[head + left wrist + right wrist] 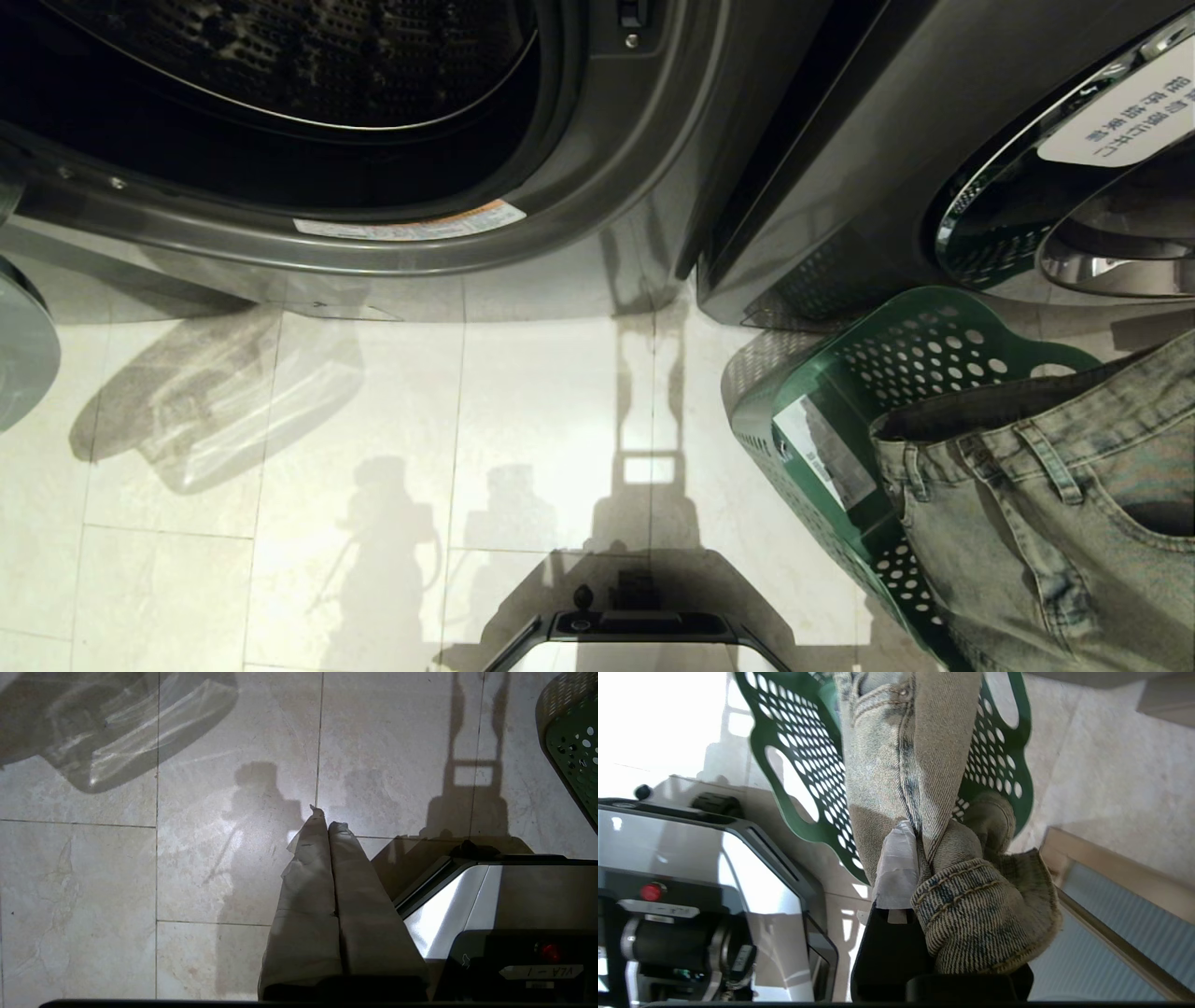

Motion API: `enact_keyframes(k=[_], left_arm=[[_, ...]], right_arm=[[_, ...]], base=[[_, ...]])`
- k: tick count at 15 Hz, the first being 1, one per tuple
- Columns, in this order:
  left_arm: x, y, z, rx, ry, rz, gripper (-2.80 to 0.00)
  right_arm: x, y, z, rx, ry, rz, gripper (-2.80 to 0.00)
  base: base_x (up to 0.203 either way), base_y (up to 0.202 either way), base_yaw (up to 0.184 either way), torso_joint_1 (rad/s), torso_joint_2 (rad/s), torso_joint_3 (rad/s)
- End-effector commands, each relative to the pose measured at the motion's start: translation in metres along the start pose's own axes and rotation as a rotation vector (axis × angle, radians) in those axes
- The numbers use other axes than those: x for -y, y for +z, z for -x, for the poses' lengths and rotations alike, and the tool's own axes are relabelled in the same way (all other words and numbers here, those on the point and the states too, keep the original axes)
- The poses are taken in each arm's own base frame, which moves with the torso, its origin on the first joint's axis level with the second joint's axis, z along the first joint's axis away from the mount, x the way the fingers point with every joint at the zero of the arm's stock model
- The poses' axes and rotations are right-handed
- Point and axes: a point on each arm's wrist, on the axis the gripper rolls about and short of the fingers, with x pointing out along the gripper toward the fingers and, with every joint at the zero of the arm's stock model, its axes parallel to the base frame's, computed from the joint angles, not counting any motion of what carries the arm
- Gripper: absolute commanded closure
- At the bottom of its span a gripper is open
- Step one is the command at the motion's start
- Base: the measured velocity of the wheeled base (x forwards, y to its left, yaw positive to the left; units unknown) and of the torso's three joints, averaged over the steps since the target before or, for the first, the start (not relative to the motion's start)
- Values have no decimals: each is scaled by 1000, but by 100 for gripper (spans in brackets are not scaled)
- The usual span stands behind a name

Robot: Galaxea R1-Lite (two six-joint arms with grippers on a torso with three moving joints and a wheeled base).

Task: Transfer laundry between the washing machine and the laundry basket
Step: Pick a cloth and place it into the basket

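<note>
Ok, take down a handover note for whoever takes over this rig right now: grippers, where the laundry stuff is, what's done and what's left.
Right gripper: shut on the denim garment, which hangs over the green laundry basket on the robot's right.
Left gripper: shut, empty, parked over the tiled floor.
Washing machine: straight ahead, door opening clear; no laundry visible in the part of the drum that shows.
Done: garment gripped and partly lifted above the basket.
Left: most likely carry it across to the open drum, push it in and release. I can't tell whether more laundry remains in the basket.
</note>
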Motion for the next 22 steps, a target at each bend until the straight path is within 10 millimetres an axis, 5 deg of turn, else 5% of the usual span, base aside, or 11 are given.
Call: enact_keyframes(k=[1, 16, 22], left_arm=[[0, 0, 0, 2, 0, -2, 0], [0, 0, 0, 2, 0, -3, 0], [0, 0, 0, 2, 0, -4, 0]], right_arm=[[0, -5, 0, -8, -12, 3, 0], [-2, -19, -8, -58, 9, 15, 0], [2, 20, 11, 88, 178, 54, 0]], base=[[0, 0, 0, 0, 0, 0], [0, 0, 0, 0, 0, 0], [0, 0, 0, 0, 0, 0]])
